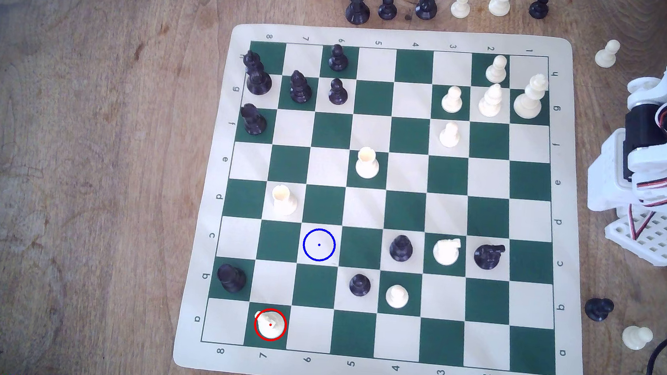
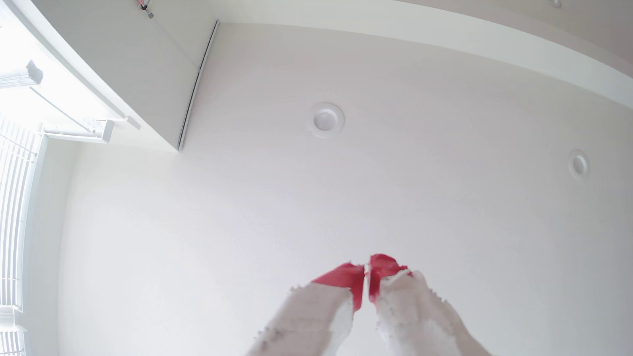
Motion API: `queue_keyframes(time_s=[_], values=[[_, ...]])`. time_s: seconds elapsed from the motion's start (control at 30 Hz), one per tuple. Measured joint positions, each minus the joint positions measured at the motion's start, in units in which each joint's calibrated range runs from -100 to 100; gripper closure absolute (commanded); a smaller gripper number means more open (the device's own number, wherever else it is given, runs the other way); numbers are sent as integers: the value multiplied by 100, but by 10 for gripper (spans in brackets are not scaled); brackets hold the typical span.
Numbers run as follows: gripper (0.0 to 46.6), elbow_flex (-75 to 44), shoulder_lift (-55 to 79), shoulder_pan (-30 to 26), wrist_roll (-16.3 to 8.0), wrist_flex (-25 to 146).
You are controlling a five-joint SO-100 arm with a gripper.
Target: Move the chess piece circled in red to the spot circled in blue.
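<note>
Cream-white knight (image 1: 270, 324) stands upright on the green square in row a, file 7, at the bottom of the exterior view, ringed in red. Nothing touches it. The neighbouring squares to either side in that row are bare.

Target square (image 1: 319, 244) — cream, marked with a thin blue ring and centre dot — lies in row c, file 6, two rows above the knight and one file toward the exterior view's right. It is unoccupied. A cream rook (image 1: 284, 200) sits diagonally up and to the exterior view's left of it, and a black pawn (image 1: 359, 284) diagonally down and to the right.

A second cream knight (image 1: 446, 251) stands in row c, file 3, between a black pawn (image 1: 401, 248) and a black knight (image 1: 488, 256).

Arm (image 1: 664, 156) is folded at the exterior view's right edge, off the chessboard (image 1: 375, 374) and well apart from both marked squares.

Gripper (image 2: 367, 270) in the wrist view points up at a white ceiling (image 2: 239, 212) with a recessed light (image 2: 326, 119). Its red-tipped fingers (image 2: 346, 279) meet with only a hairline gap — closed, holding nothing.
</note>
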Motion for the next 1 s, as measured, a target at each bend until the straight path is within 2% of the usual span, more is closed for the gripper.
queue_keyframes(time_s=[0.2, 0.4, 0.87, 1.0], values=[[464, 0, 0, -324, 10, 231], [464, 0, 0, -406, 10, 1594], [464, -127, 8, -280, 10, 7562], [464, -551, 34, -494, 10, 9243]])
